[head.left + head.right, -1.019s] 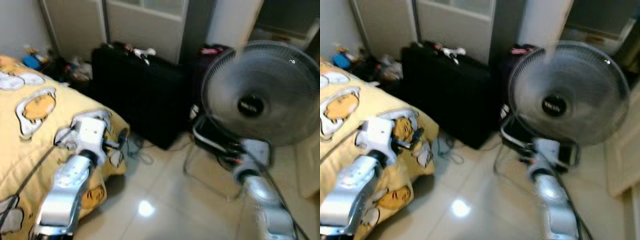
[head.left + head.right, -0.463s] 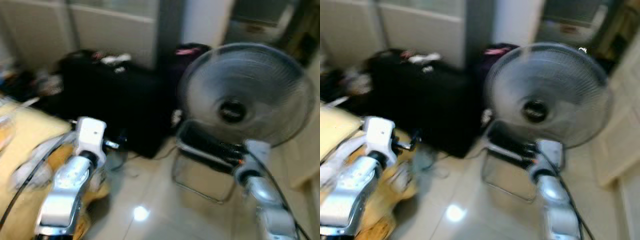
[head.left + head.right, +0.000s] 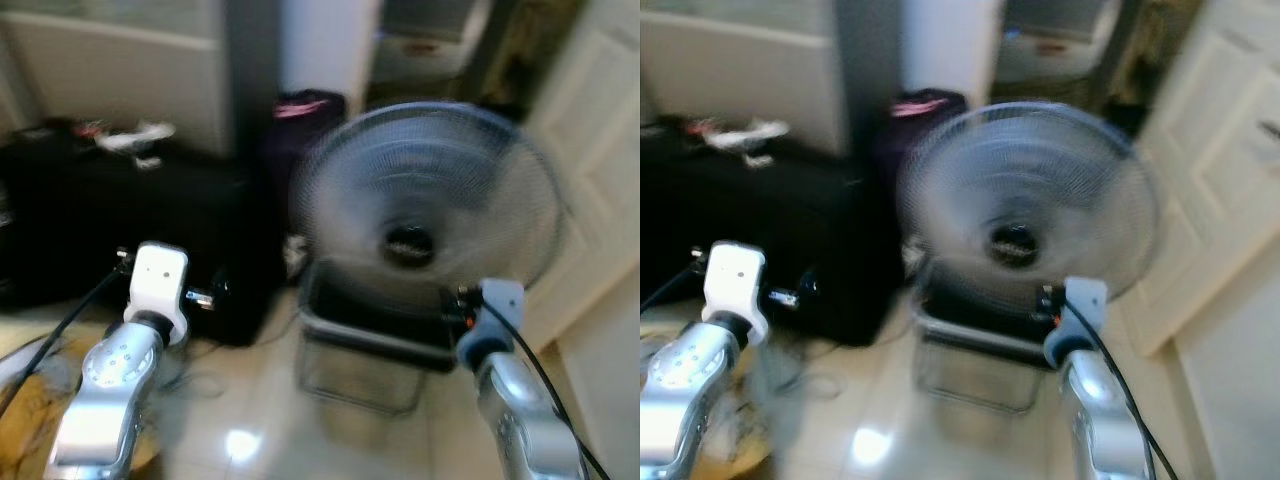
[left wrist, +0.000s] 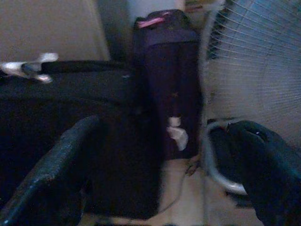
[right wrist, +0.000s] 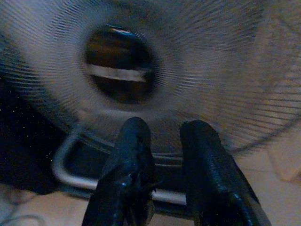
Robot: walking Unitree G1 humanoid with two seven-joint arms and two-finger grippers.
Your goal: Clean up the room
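Observation:
A large grey standing fan (image 3: 425, 215) stands straight ahead, blurred, with a dark tray in a metal frame (image 3: 360, 350) at its foot. My right gripper (image 5: 167, 127) is raised in front of the fan's lower grille, its two black fingers (image 5: 134, 155) close together with nothing between them. My left gripper (image 4: 167, 126) is open and empty, held up before a black case (image 3: 120, 220) on the floor. A small white item (image 3: 135, 135) lies on top of that case. A dark purple bag (image 4: 171, 70) with a pink tag stands between case and fan.
A corner of the yellow bedspread (image 3: 30, 400) shows at the lower left. Cables (image 3: 190, 375) lie on the glossy tile floor by the case. A white door (image 3: 600, 150) stands at the right, and pale cupboard doors (image 3: 120, 70) are behind the case.
The whole picture has swung to the right: the bed has slid almost out at the left, the fan is now centred and the white door has come in. Both arms keep their raised pose.

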